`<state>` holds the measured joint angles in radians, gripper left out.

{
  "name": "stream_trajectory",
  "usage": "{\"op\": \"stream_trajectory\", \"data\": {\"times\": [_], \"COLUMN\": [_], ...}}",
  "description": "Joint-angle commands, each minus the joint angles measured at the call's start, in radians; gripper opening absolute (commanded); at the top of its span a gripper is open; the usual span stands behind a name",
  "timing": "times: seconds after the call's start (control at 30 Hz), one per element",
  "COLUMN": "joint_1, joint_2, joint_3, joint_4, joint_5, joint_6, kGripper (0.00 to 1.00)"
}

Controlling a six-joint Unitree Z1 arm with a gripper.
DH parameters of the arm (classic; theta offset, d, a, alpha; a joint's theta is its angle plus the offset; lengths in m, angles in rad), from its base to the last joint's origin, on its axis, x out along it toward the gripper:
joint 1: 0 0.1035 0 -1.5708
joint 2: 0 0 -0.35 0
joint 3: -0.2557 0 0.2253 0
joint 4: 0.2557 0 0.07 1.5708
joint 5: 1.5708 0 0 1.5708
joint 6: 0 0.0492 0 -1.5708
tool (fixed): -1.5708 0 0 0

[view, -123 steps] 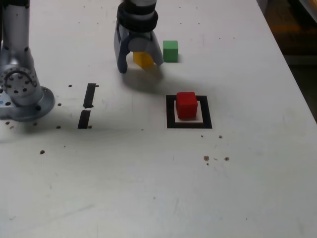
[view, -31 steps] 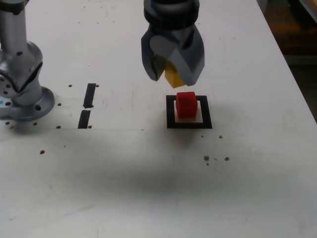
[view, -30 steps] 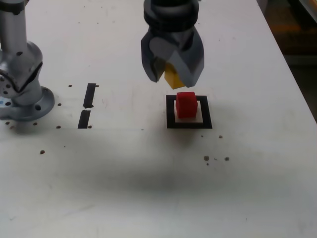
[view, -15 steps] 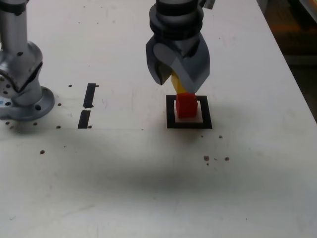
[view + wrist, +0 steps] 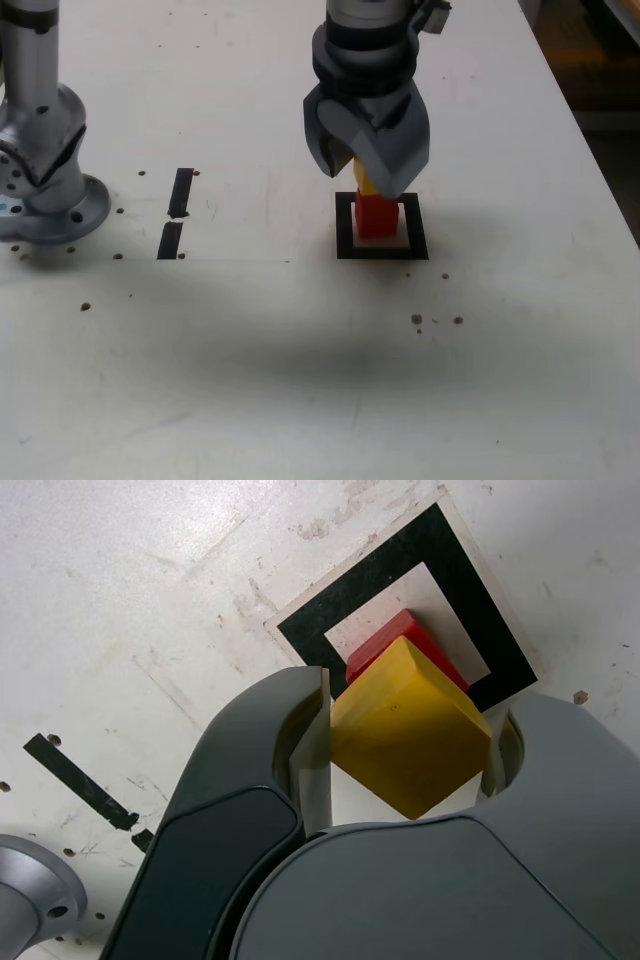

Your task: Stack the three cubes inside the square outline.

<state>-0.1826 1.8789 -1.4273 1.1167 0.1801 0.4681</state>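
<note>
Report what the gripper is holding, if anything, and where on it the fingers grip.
The gripper holds the yellow cube, its fingers clamped on two opposite corner edges.

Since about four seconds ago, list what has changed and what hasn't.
The gripper closed on the yellow cube near the green cube, lifted it, and carried it toward the exterior view's right and nearer the camera, lowering it over the red cube. It still holds it. The red cube stayed inside the square outline; the tape strips are unmoved. The green cube is now hidden.

Smooth grey plastic gripper [image 5: 405, 780] with a slight sheen, matt yellow cube [image 5: 408, 727] and red cube [image 5: 377, 216], scuffed white table [image 5: 300, 380], brushed-metal arm base [image 5: 45, 190].
</note>
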Motion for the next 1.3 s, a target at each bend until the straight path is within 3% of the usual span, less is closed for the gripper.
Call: {"op": "stream_trajectory", "data": {"times": [0.0,0.37,1.0,1.17,1.27], "joint_1": [0.003,0.009,0.022,0.022,0.023], "joint_2": [0.005,0.011,0.021,0.020,0.020], "joint_3": [0.004,0.025,0.051,0.053,0.060], "joint_4": [-0.004,-0.033,-0.083,-0.082,-0.083], "joint_5": [-0.001,-0.033,-0.050,-0.052,-0.057], "joint_6": [0.001,0.011,0.018,0.018,0.018], "kGripper": [0.33,0.33,0.35,0.42,0.56]}}
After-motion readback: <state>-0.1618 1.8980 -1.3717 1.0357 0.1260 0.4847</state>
